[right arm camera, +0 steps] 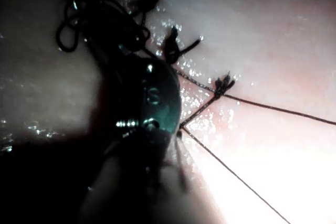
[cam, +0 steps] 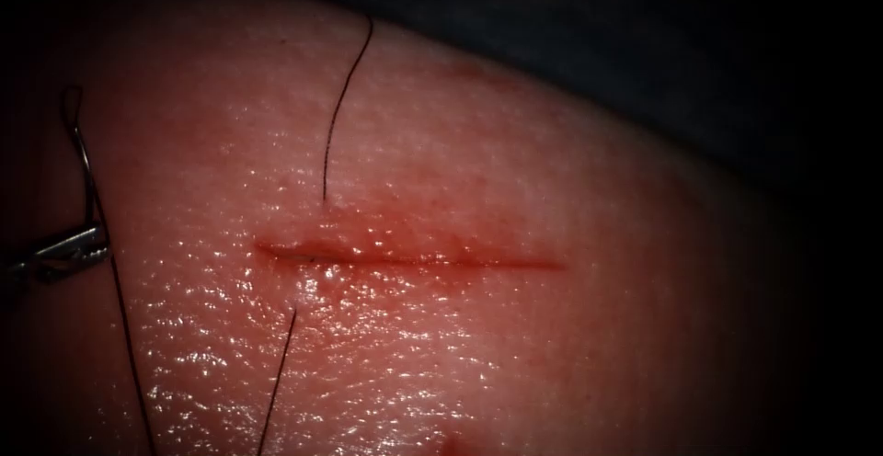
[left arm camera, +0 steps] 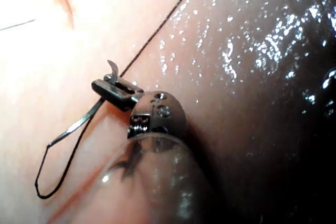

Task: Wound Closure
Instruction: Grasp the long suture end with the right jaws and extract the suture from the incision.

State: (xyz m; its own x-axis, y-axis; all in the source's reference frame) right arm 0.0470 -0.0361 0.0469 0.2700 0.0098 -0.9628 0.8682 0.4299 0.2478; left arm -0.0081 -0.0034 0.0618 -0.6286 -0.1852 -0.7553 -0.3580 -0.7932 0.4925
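Dim vignetted edges, wet glare on tissue

- The cut runs left to right across the tissue.
- The left gripper sits far left of the cut, gripping the needle near its tip.
- The thread crosses the cut's left end, far to near.

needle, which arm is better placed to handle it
Left, likely: its pincer is shut on the thin curved steel needle near its pointed end, left of the red cut, clear of the tissue.
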